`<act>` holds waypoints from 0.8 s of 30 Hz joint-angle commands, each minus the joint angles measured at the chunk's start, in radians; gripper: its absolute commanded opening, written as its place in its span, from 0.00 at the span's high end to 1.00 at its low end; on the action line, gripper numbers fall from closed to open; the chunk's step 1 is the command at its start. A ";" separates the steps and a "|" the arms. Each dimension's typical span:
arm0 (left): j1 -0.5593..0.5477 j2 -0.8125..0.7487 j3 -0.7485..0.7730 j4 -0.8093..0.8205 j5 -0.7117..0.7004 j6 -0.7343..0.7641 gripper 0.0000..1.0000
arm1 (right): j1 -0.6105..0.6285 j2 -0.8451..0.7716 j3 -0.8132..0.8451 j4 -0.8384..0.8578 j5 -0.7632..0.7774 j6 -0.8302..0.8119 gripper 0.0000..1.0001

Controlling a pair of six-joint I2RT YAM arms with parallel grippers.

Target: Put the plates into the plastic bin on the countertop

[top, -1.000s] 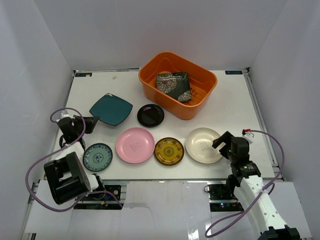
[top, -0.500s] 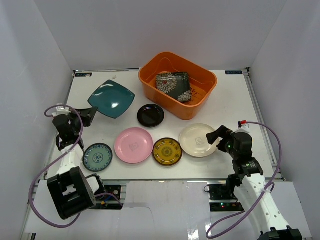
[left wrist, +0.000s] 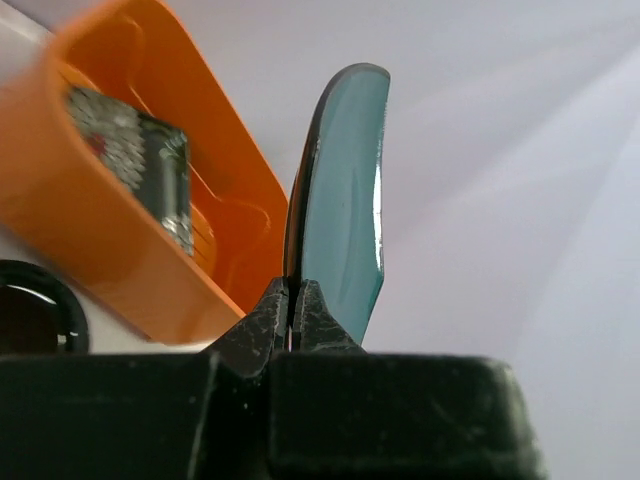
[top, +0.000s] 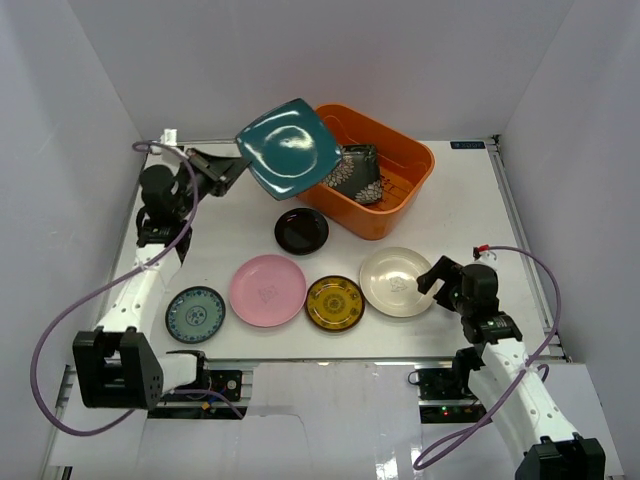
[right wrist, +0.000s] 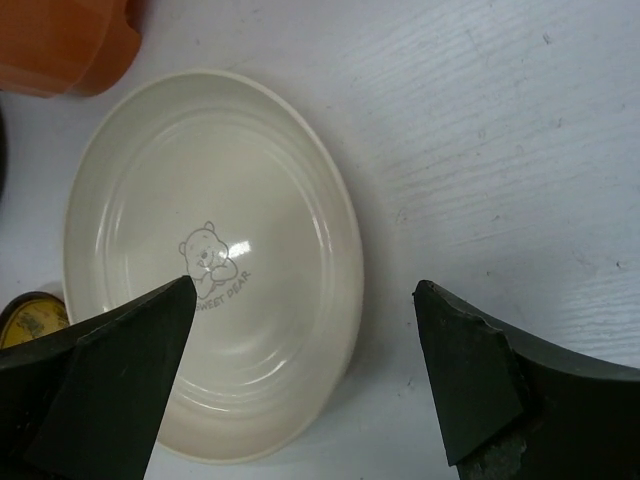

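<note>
My left gripper (top: 236,162) is shut on the edge of the square teal plate (top: 290,147) and holds it in the air, tilted, at the left end of the orange plastic bin (top: 398,190). In the left wrist view the teal plate (left wrist: 345,190) stands edge-on above the shut gripper (left wrist: 291,300), the bin (left wrist: 110,270) to its left. The dark floral square plate (top: 348,172) lies inside the bin. My right gripper (top: 433,283) is open, straddling the right rim of the cream plate (top: 395,281); its jaws (right wrist: 300,300) stand wide apart over that plate (right wrist: 200,260).
On the white countertop (top: 470,210) lie the round black plate (top: 301,231), pink plate (top: 267,290), yellow-brown patterned plate (top: 337,302) and small blue-green patterned plate (top: 195,314). White walls enclose the table on three sides.
My left gripper has lifted the teal plate off the table and carried it up and right to the bin's left end. The right gripper shifted slightly left at the cream plate's rim.
</note>
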 commanded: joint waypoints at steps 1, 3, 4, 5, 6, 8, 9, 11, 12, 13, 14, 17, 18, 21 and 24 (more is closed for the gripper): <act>-0.149 0.090 0.151 0.044 -0.070 0.010 1.00 | -0.005 0.010 -0.037 0.048 0.005 0.009 0.05; -0.197 0.146 0.202 0.042 -0.092 0.024 1.00 | -0.005 0.010 -0.045 0.059 0.000 0.009 0.06; -0.220 0.179 0.231 0.030 -0.107 0.038 1.00 | -0.005 0.015 -0.050 0.066 -0.009 0.006 0.06; -0.266 0.241 0.292 0.020 -0.127 0.067 1.00 | -0.005 0.018 -0.051 0.065 -0.009 -0.002 0.07; -0.292 0.275 0.319 0.013 -0.165 0.078 1.00 | -0.005 0.024 -0.051 0.066 -0.011 -0.009 0.07; -0.344 0.349 0.406 0.007 -0.195 0.092 1.00 | -0.005 0.044 -0.051 0.059 -0.009 -0.019 0.07; -0.354 0.428 0.437 0.004 -0.205 0.092 1.00 | -0.005 0.050 -0.053 0.059 -0.011 -0.020 0.07; -0.369 0.510 0.532 -0.007 -0.219 0.086 1.00 | -0.005 0.058 -0.062 0.059 -0.028 -0.016 0.07; -0.372 0.583 0.564 -0.025 -0.229 0.089 1.00 | -0.005 0.056 -0.067 0.060 -0.038 -0.005 0.07; -0.374 0.619 0.596 -0.028 -0.232 0.090 1.00 | -0.005 0.053 -0.074 0.066 -0.043 0.001 0.07; -0.376 0.654 0.630 -0.028 -0.224 0.089 1.00 | -0.005 0.048 -0.082 0.074 -0.048 0.007 0.07; -0.388 0.800 0.818 -0.069 -0.210 0.096 1.00 | -0.005 0.033 -0.107 0.091 -0.057 0.020 0.09; -0.391 0.863 0.853 -0.088 -0.212 0.104 1.00 | -0.005 0.030 -0.107 0.091 -0.060 0.021 0.10; -0.397 0.949 0.984 -0.151 -0.215 0.125 1.00 | -0.005 0.038 -0.104 0.094 -0.062 0.021 0.11; -0.399 1.050 1.073 -0.229 -0.209 0.145 1.00 | -0.005 0.062 -0.093 0.092 -0.052 0.011 0.11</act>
